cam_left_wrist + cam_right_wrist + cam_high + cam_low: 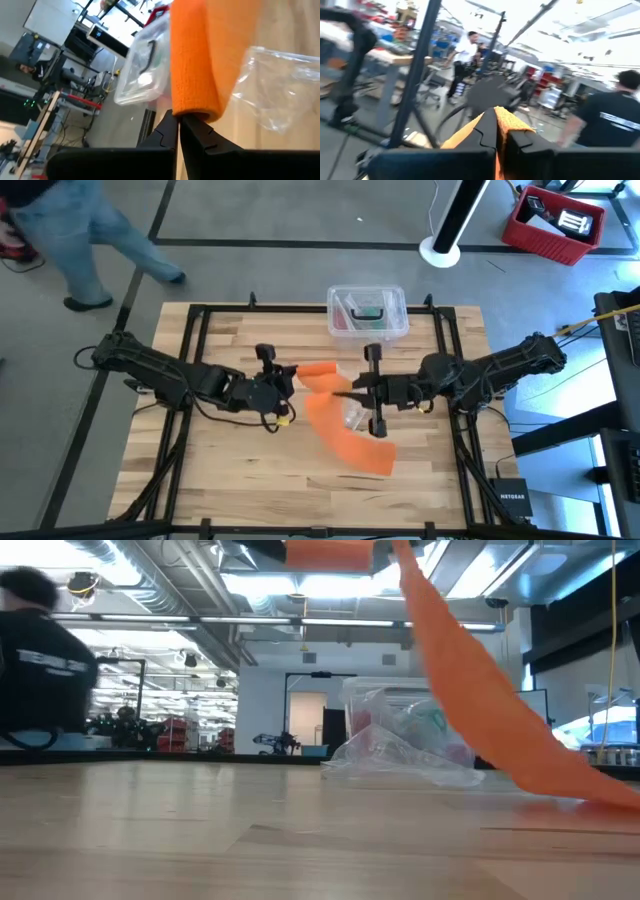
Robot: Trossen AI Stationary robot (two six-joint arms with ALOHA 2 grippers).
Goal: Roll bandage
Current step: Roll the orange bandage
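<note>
The orange bandage (pixel 340 420) is partly rolled. Its rolled end (pixel 318 373) is held above the table's middle, and the flat band slants down to the tail (pixel 372 456), which lies on the wood. In the low view the roll (pixel 325 552) sits at the top edge and the band (pixel 480 690) hangs down toward the right. My left gripper (pixel 295 383) is shut on the roll. My right gripper (pixel 338 393), facing it, is shut on the band just beside the roll. My left gripper pinches the near end of the roll (pixel 192 111) between its two shut fingers, which come almost level from the table's left. The roll sticks out beyond the fingertips, lifted clear of the table. My right gripper pinches an edge of the orange band (pixel 514 125) between its shut fingers, coming about level from the table's right. One layer or several, I cannot tell. The band hangs slack below it, its tail (pixel 600 785) lying on the table.
A clear plastic box (pixel 367 312) stands at the table's far edge. A crumpled clear bag (pixel 352 417) lies under the hanging band. People stand in the room beyond the table, one (pixel 90 240) passing at the far left. A red crate (pixel 553 222) sits on the floor.
</note>
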